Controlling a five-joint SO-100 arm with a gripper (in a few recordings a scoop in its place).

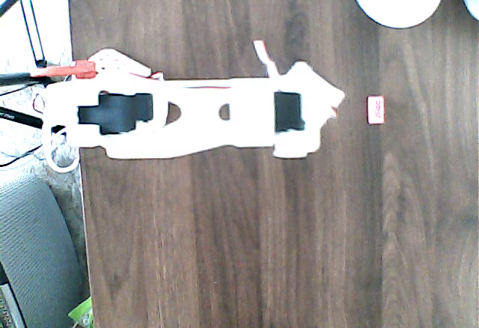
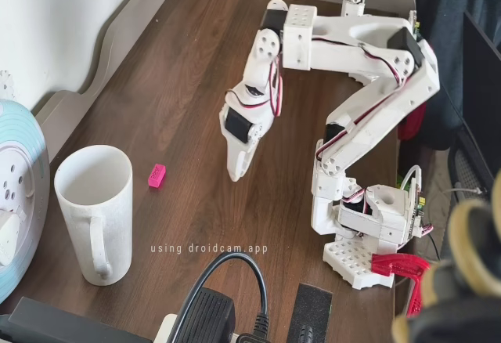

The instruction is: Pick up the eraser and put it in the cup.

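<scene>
**Overhead view: eraser lies free on the desk, arm short of it**

Overhead view puts the eraser (image 1: 375, 109) flat on the dark wood desk (image 1: 247, 246), just beyond the pointed tip of the white arm, with a strip of bare wood between them. In the fixed view the gripper (image 2: 236, 167) hangs above the desk, tip down, to the right of the eraser and not touching it. Its fingers look pressed together into one point, so I read the jaws as closed and empty.

The cup (image 2: 91, 210) stands upright on the desk, near the eraser; in the overhead view it is the white disc at the top edge, well apart from the arm.

How the eraser should handle, as a judgement: it is a tiny block, very light, firm with a slight give, and its rubbery faces ought to grip well rather than slip. Nothing about it looks fragile. The risk is its smallness and low profile: a finger arriving off-centre could push it along the desk or tip it. The best hold is across its two long sides, at mid-length, with the jaws opened wider than the block and lowered almost to the wood.
</scene>
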